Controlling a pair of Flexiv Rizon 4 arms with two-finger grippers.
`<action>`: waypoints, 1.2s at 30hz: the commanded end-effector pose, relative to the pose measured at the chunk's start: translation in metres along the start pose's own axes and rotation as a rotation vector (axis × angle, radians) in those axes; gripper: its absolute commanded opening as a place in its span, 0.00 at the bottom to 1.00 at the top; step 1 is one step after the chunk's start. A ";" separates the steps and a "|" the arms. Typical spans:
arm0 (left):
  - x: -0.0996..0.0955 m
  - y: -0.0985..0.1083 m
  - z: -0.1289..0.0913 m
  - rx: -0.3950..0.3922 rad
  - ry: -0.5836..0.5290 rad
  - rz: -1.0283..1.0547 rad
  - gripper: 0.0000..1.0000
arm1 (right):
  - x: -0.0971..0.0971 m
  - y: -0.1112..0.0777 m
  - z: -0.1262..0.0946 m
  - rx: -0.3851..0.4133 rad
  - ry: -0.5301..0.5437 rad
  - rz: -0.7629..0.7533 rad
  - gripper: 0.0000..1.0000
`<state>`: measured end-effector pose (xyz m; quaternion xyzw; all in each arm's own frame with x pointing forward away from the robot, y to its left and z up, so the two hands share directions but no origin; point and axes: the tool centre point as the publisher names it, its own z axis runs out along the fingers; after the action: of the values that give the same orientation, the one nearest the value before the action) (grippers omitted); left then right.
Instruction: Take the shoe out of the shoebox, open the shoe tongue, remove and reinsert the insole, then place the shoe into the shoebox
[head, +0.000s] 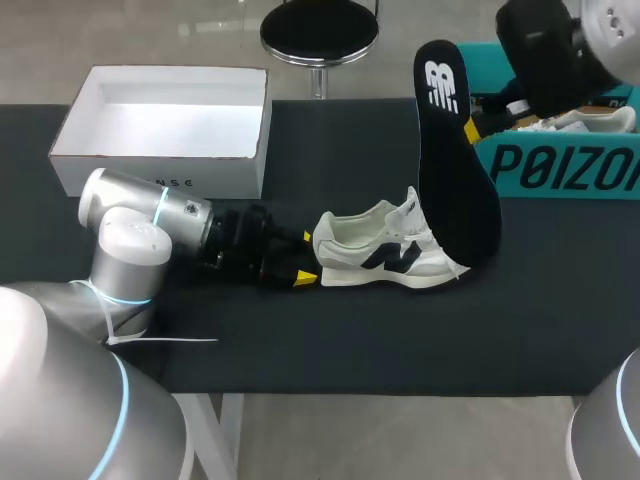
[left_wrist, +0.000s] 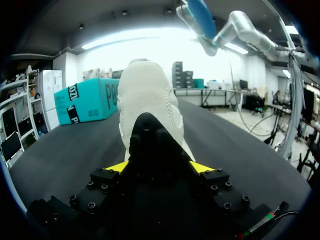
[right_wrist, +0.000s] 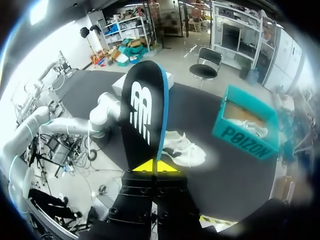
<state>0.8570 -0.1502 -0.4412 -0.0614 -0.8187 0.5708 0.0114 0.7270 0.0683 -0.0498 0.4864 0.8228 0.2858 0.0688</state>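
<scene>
My left jaws are closed on the heel of the white shoe (head: 385, 250), which stands on the black surface (head: 400, 340), and my right jaws pinch the black insole (head: 455, 160), holding it upright over the shoe, near the teal shoebox (head: 560, 170).

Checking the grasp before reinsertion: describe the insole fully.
The insole is long, thin and black, with a white logo on its face and a blue edge. It is out of the shoe, held aloft, pinched in the right claw, reaching toward the shoe's toe. Whether they touch is unclear.
</scene>
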 end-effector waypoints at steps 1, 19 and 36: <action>0.000 0.001 0.002 -0.001 0.001 0.000 0.00 | -0.001 0.011 0.007 0.013 0.007 -0.009 0.00; 0.000 0.001 0.002 -0.001 0.001 0.000 0.00 | 0.000 0.017 0.008 0.014 0.013 -0.021 0.00; -0.006 0.002 -0.011 -0.150 -0.038 0.022 1.00 | 0.000 0.017 0.008 0.014 0.013 -0.021 0.00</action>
<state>0.8659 -0.1403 -0.4461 -0.0602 -0.8499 0.5233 -0.0161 0.7402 0.0752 -0.0479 0.4758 0.8296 0.2851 0.0642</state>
